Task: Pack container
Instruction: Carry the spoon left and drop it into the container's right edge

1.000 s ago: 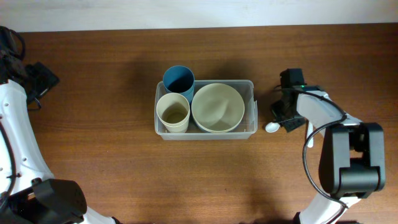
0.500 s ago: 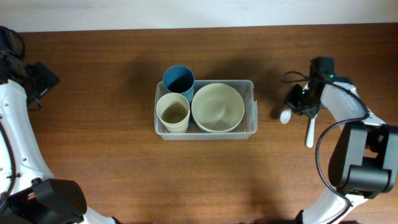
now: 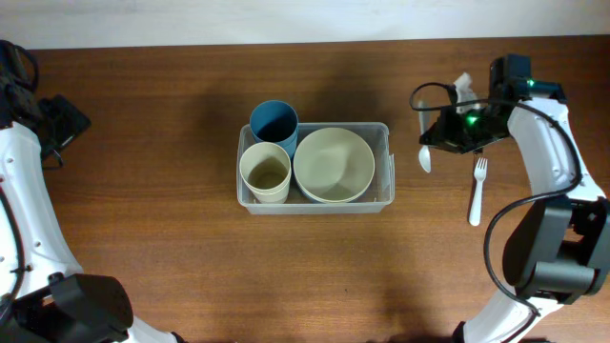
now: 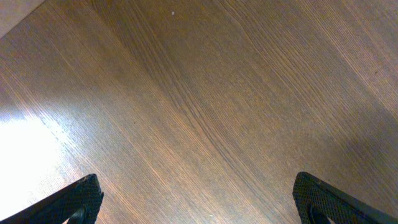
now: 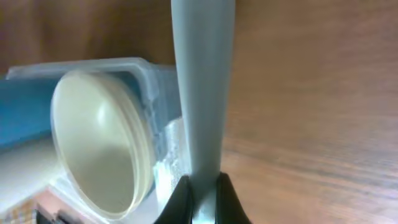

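Observation:
The clear plastic container [image 3: 385, 133] stands mid-table. It holds a cream bowl [image 3: 333, 164] and a cream cup [image 3: 265, 171]; a blue cup [image 3: 274, 121] is at its back left corner. My right gripper [image 3: 444, 140] is shut on a white spoon [image 3: 425, 160] and holds it just right of the container. In the right wrist view the fingers [image 5: 179, 202] pinch the spoon's handle [image 5: 202, 93], with the container [image 5: 140, 67] and bowl [image 5: 99, 143] to the left. My left gripper [image 4: 199, 208] is open and empty over bare wood at the far left.
A white fork [image 3: 476, 191] lies on the table right of the container, below my right arm. The table's back edge runs along the top of the overhead view.
My right gripper has lifted the spoon off the table and swung it back and toward the container's right end. The fork stays on the table. The left arm has not moved.

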`<action>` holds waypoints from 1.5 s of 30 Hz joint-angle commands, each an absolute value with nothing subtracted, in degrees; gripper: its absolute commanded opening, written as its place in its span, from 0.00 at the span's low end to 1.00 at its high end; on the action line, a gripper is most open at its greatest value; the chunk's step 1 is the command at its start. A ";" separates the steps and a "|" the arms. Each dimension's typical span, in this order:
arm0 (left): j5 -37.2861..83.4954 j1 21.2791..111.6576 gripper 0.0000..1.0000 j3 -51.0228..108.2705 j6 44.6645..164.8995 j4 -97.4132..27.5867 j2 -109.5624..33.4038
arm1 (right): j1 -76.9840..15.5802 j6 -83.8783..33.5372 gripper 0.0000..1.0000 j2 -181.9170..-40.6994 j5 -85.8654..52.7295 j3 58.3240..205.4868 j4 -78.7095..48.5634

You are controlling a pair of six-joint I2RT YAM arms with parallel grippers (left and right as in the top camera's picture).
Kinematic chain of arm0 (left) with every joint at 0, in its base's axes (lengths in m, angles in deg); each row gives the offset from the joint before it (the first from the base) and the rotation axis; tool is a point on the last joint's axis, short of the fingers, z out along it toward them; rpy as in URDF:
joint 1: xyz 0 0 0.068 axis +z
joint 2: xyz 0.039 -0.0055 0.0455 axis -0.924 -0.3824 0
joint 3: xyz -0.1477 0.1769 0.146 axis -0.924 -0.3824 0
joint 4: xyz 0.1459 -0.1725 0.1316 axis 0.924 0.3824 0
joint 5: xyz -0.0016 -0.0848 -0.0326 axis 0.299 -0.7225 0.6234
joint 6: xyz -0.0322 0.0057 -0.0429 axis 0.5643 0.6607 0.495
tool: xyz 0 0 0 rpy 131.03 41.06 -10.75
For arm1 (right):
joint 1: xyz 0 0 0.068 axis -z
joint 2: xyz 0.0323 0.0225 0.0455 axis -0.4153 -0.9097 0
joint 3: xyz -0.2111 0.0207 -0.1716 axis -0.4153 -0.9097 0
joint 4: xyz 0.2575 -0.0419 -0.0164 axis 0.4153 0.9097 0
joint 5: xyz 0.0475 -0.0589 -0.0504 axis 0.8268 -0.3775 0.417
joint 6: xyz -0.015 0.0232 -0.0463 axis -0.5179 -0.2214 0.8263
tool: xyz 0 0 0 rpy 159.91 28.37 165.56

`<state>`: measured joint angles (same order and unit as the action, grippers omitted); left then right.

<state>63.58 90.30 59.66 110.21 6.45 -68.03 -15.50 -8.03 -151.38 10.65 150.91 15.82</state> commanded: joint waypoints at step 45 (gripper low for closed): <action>63.61 90.46 1.00 60.53 110.96 6.36 -68.38 | -26.04 -7.53 0.19 -150.99 14.57 147.28 19.78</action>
<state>63.58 90.30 59.66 110.21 6.45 -68.03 -24.86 -6.72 -151.38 14.26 147.63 20.21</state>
